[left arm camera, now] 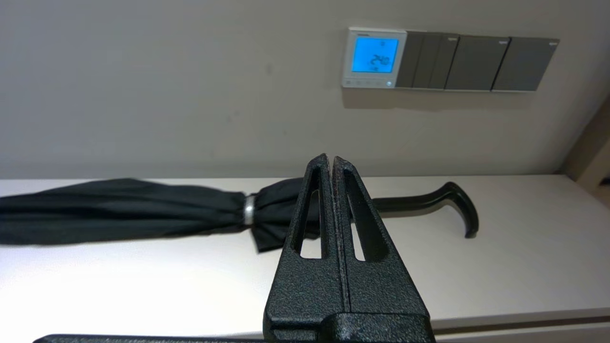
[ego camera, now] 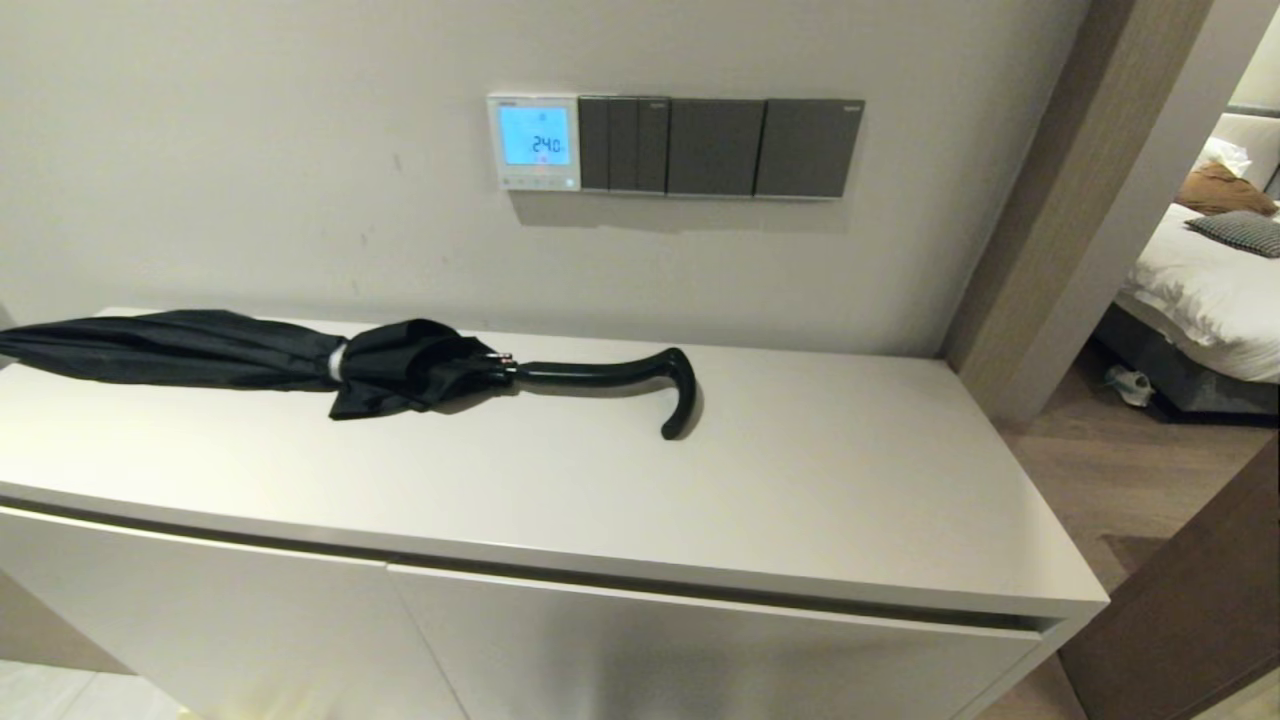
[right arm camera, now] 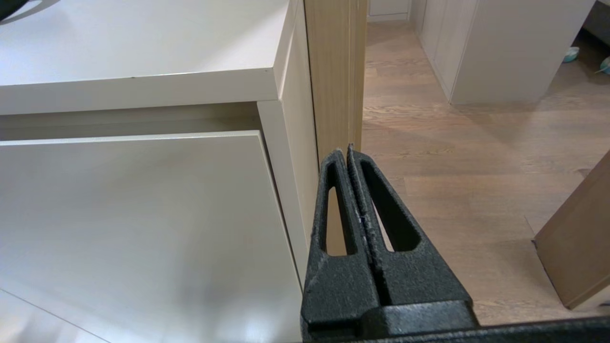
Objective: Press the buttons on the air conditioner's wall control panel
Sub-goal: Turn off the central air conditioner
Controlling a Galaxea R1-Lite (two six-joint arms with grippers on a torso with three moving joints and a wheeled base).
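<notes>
head: thermostat panel (ego camera: 534, 142) on wall above cabinet top (ego camera: 800, 480), screen lit 24.0, buttons (ego camera: 538, 182) under screen, grey switch plates (ego camera: 720, 147) touching its right; folded black umbrella (ego camera: 300, 362) on cabinet | left wrist: left gripper (left arm camera: 332, 159) closed, empty, near cabinet, well below panel (left arm camera: 374, 57) | right wrist: right gripper (right arm camera: 345, 151) closed, empty, low beside cabinet's end (right arm camera: 290, 157)

head and left wrist both face the panel (ego camera: 534, 142); right wrist looks floorward.
</notes>
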